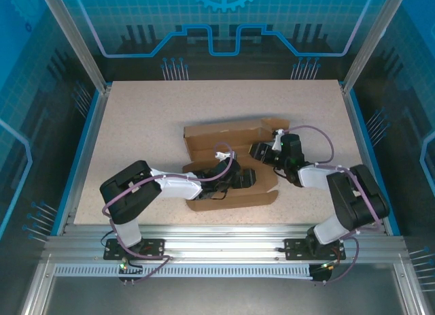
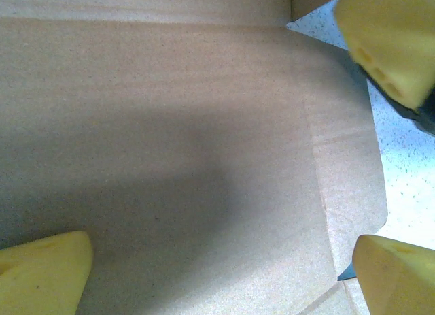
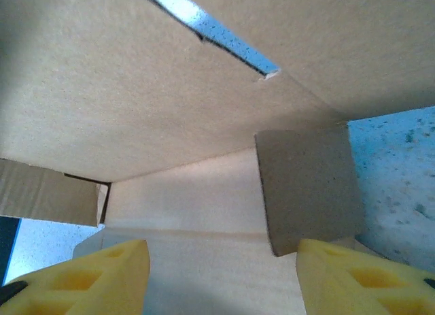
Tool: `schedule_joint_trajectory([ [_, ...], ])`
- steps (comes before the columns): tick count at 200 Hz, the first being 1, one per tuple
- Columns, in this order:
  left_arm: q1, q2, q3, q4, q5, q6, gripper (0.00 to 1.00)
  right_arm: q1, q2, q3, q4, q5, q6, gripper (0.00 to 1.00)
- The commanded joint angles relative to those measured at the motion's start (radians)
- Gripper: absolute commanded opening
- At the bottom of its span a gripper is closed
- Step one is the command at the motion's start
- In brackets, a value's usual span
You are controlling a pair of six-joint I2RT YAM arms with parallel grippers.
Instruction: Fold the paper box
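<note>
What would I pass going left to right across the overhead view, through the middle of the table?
left arm's elbow → box → right arm's elbow

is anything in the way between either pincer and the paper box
Nothing visible is. The left pincer is open, close over a flat panel of the paper box. The right pincer is open right at its raised flaps, with cardboard directly ahead of its fingers.
</note>
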Motion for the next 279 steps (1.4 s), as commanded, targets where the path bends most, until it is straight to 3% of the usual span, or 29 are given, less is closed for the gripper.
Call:
schedule_joint_trajectory([
  [1,-0.016,0.047,-0.029,-0.028,0.049,-0.033,0.99,-0.023,-0.103,-0.038,-0.115,-0.026,-0.095,0.6],
  [82,-0.012,0.056,-0.022,0.016,0.052,-0.019,0.99,-0.079,-0.416,-0.031,-0.523,0.015,-0.225,0.64],
  [156,-0.002,-0.032,-0.035,0.003,0.067,0.033,0.99,-0.134,-0.557,0.132,-0.779,0.002,-0.345,0.67],
  [206,0.028,-0.076,-0.035,-0.012,0.118,0.101,0.99,-0.188,-0.498,0.33,-0.932,0.02,-0.459,0.69],
  [279,0.045,-0.062,-0.028,-0.03,0.139,0.183,0.99,-0.236,-0.149,0.722,-1.105,0.102,-0.586,0.81],
])
